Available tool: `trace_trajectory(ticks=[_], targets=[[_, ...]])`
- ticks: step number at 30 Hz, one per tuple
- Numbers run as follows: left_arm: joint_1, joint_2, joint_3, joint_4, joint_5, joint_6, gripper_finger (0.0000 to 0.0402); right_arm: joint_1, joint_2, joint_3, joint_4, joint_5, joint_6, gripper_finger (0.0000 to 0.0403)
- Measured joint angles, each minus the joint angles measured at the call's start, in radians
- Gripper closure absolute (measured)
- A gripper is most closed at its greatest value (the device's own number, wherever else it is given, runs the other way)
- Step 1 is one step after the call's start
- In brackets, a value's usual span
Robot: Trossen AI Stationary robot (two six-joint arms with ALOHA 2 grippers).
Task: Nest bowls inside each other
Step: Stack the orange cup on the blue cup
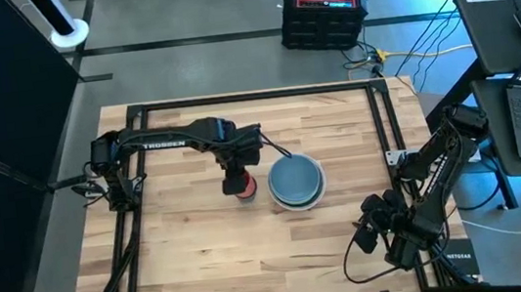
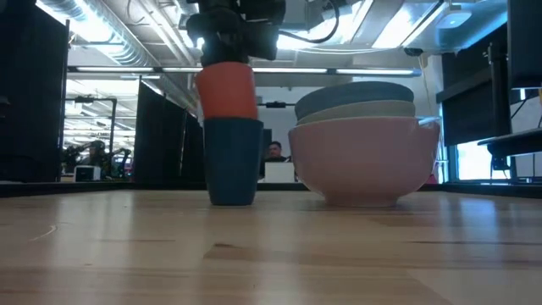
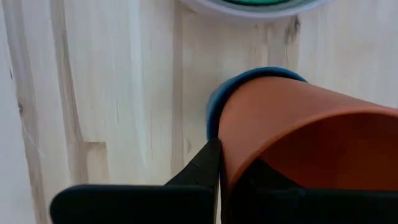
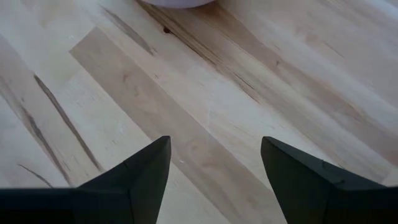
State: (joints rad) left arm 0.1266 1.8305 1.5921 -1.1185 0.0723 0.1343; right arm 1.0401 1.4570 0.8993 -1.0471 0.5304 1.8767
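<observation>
Navy small plastic bowl [image 2: 234, 161] stands left of wide stacked bowls [image 1: 296, 181] | my left gripper [image 3: 219, 163] pinches red small bowl's [image 2: 227, 89] rim, lowering it inside | right gripper [image 4: 214, 163] wide, waits near-right

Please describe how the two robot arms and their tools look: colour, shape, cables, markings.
Both arms are dark, jointed links. The left arm bears white "TROSSEN" lettering; black cables loop beside both. The right tool ends in two dark, pointed, wedge-shaped fingers. The left tool shows dark fingers too.
</observation>
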Motion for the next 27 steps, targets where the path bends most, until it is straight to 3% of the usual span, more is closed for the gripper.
trace_trajectory(ticks=[15, 23, 27], targets=[[0.006, 0.0, 0.0, -0.04, -0.001, 0.023, 0.0373, 0.0, 0.0, 0.0, 0.009, -0.001, 0.001, 0.0166], [0.006, -0.005, 0.002, -0.027, -0.001, 0.011, 0.0334, 0.0, 0.0, 0.0, 0.007, -0.001, 0.001, 0.0166], [0.006, -0.005, 0.052, -0.099, -0.005, 0.001, 0.0328, 0.0, 0.0, 0.0, 0.005, -0.001, 0.001, 0.0166]])
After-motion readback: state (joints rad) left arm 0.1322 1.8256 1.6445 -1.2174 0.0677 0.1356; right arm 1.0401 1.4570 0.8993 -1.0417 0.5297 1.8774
